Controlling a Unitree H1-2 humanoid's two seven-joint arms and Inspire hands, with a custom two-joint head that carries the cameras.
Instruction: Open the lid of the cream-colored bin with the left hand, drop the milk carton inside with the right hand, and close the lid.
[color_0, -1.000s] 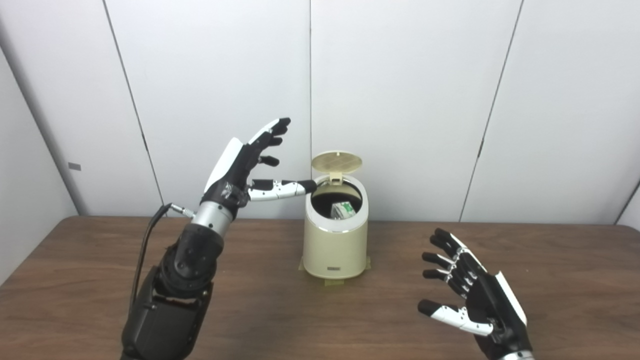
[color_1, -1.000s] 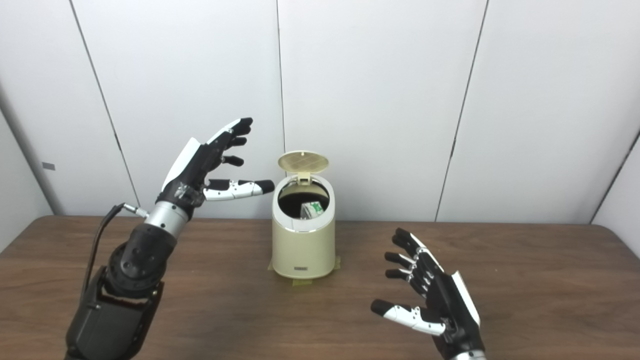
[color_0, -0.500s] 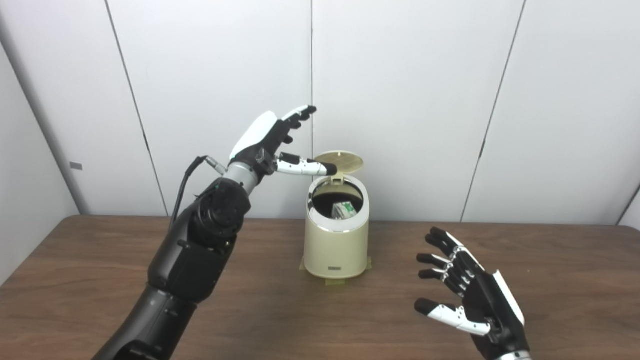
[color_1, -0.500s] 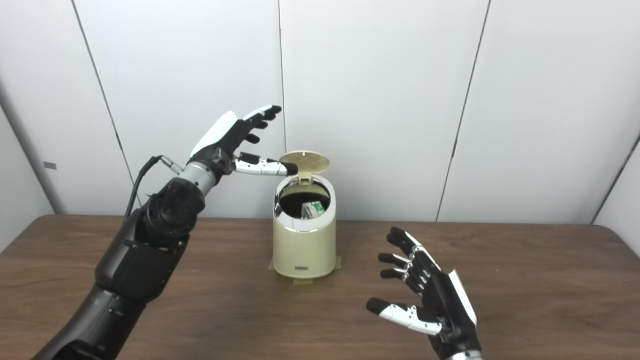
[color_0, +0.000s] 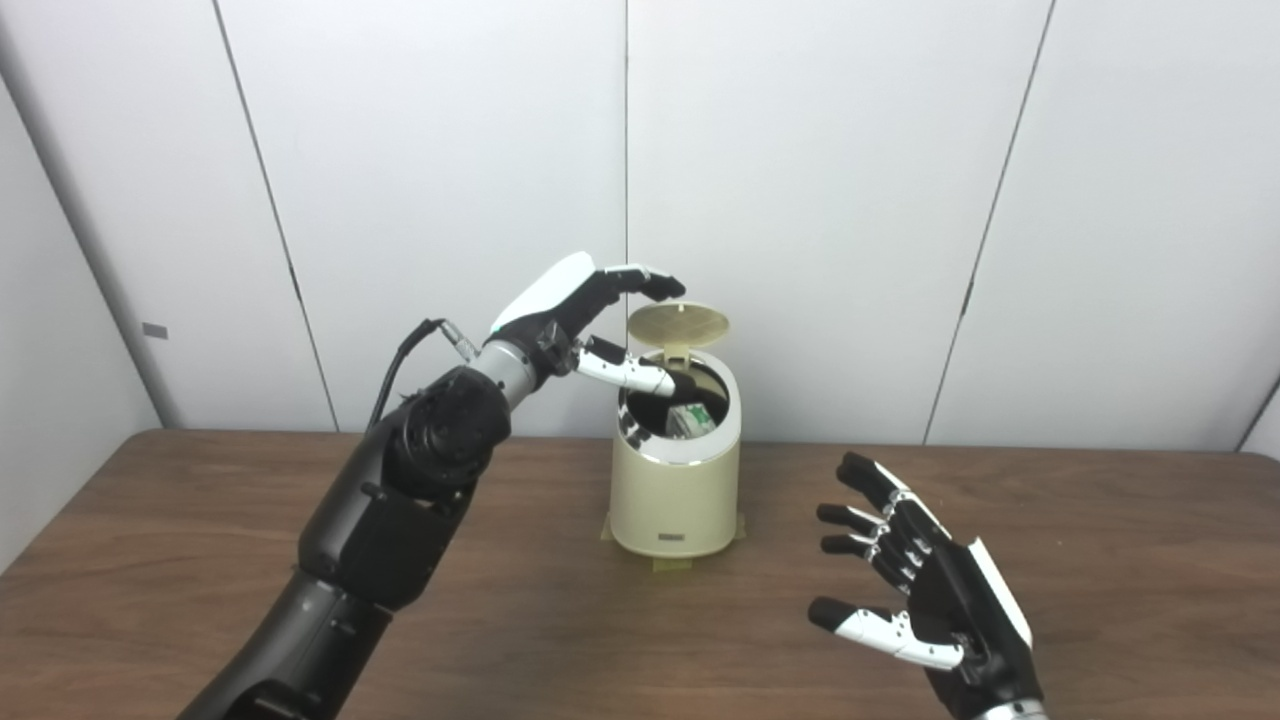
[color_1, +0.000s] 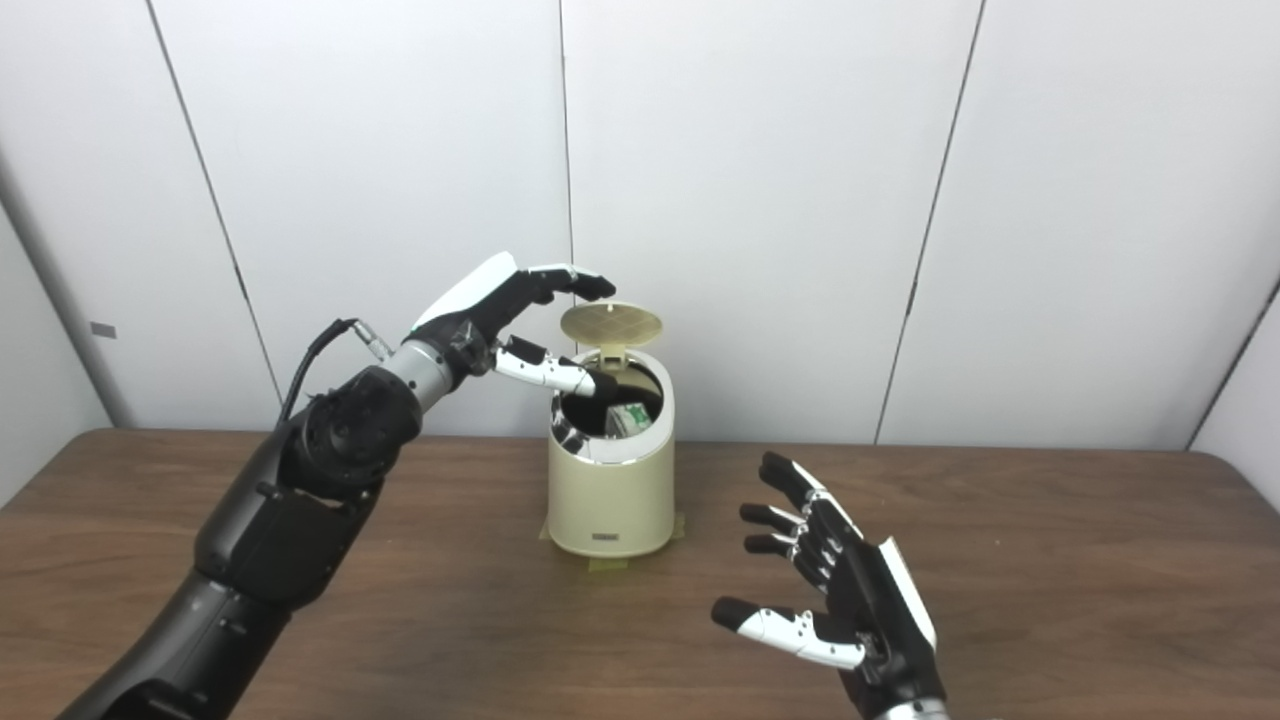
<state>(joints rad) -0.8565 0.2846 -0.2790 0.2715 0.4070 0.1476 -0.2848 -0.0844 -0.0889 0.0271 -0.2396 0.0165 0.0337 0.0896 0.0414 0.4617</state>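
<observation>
Left eye view: looked over a brown wooden table (color_0: 180, 560), grain running side to side, backed by pale grey wall panels (color_0: 820, 200) split by thin dark seams. On the far left, an angled side wall (color_0: 50, 330), with a small grey tag on the back panel beside it.

Near the table's back edge, at the middle, stood the cream-colored bin (color_0: 672, 500) — upright, on a patch of tape (color_0: 665, 563) showing at its base. Lid (color_0: 678, 323) raised, tipped back on its rear hinge, ribbed underside facing forward. Down in the dark mouth, the milk carton (color_0: 689, 420) — a white and green corner showing, the rest hidden by the rim.

Left hand (color_0: 585, 320) up beside and above the bin's left rim, holding nothing, fingers (color_0: 655, 283) spread and curled forward just above the lid's upper edge; contact with the lid could not be made out. Thumb (color_0: 630, 371) stretched across the near-left part of the opening, tip over the dark mouth. A black cable (color_0: 400, 350) looped from the wrist.

Right hand (color_1: 850, 600) low over the table, well to the right of the bin and nearer the camera, released — empty, palm turned leftward, fingers fanned apart.
</observation>
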